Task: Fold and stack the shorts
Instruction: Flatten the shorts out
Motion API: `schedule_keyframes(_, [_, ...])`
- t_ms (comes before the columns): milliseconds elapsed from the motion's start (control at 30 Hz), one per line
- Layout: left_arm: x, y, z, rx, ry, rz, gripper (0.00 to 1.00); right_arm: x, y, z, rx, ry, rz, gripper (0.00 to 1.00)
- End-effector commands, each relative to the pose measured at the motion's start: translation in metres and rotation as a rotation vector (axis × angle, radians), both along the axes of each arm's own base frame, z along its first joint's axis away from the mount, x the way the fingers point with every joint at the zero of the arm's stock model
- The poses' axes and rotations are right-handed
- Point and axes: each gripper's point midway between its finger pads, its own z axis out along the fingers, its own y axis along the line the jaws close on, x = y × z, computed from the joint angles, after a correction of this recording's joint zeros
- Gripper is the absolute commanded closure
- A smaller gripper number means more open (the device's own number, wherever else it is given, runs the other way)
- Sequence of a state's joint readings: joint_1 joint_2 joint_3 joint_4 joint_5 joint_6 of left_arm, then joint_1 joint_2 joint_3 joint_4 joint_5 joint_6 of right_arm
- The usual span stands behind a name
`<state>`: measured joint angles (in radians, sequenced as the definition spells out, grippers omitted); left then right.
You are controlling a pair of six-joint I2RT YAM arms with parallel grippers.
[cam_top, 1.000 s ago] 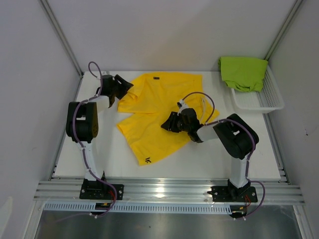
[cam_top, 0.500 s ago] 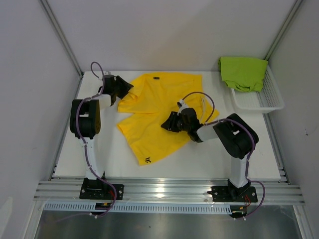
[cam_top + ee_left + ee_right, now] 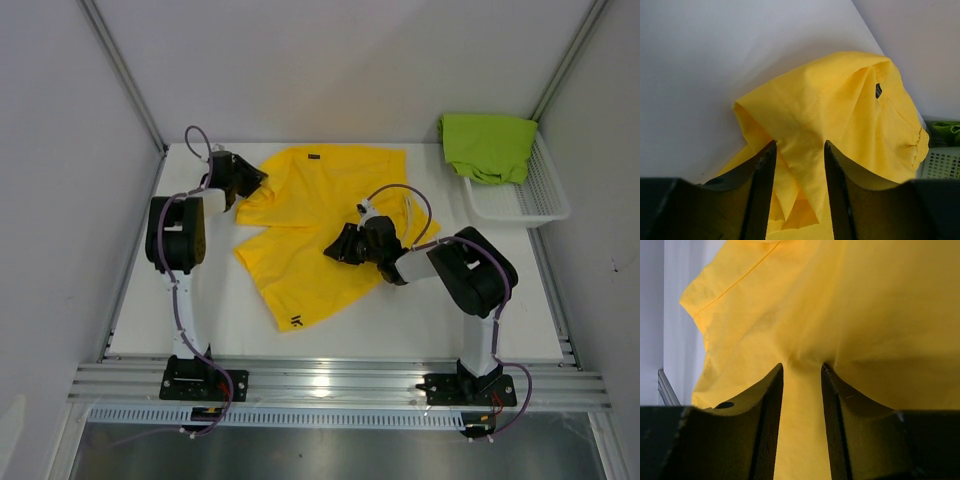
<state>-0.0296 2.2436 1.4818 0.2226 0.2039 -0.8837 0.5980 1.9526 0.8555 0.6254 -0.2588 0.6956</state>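
The yellow shorts (image 3: 320, 200) lie spread on the white table, partly rumpled. My left gripper (image 3: 252, 182) sits at their far left corner. In the left wrist view a raised fold of the yellow shorts (image 3: 840, 110) runs between the fingers of the left gripper (image 3: 800, 145), which stand apart around it. My right gripper (image 3: 335, 250) rests on the middle of the shorts. Seen from the right wrist, the right gripper (image 3: 801, 366) is partly open around a bit of the yellow shorts (image 3: 840, 300), with creases fanning out from its tips. The green shorts (image 3: 487, 145) sit bunched in the basket.
A white mesh basket (image 3: 540, 205) stands at the back right corner of the table; its wall (image 3: 942, 162) shows in the left wrist view under the green shorts (image 3: 946, 131). Grey walls close in the table on the left, back and right.
The left arm has pushed a little farther back and right onto the shorts' corner, and its jaws have narrowed around the fold. The right arm has stayed put.
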Motion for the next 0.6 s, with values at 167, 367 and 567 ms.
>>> schedule_keyframes(167, [0.034, 0.003, 0.041, -0.029, -0.160, 0.029, 0.70, 0.010, 0.002, 0.006, 0.016, -0.023, -0.010, 0.62])
schedule_keyframes(367, [0.052, 0.004, 0.052, -0.035, -0.205, 0.021, 0.92, 0.011, 0.000, 0.005, 0.018, -0.020, -0.013, 0.64])
schedule_keyframes(567, [0.068, 0.015, 0.061, -0.003, -0.219, 0.023, 1.00, 0.012, -0.002, 0.005, 0.022, -0.016, -0.015, 0.64])
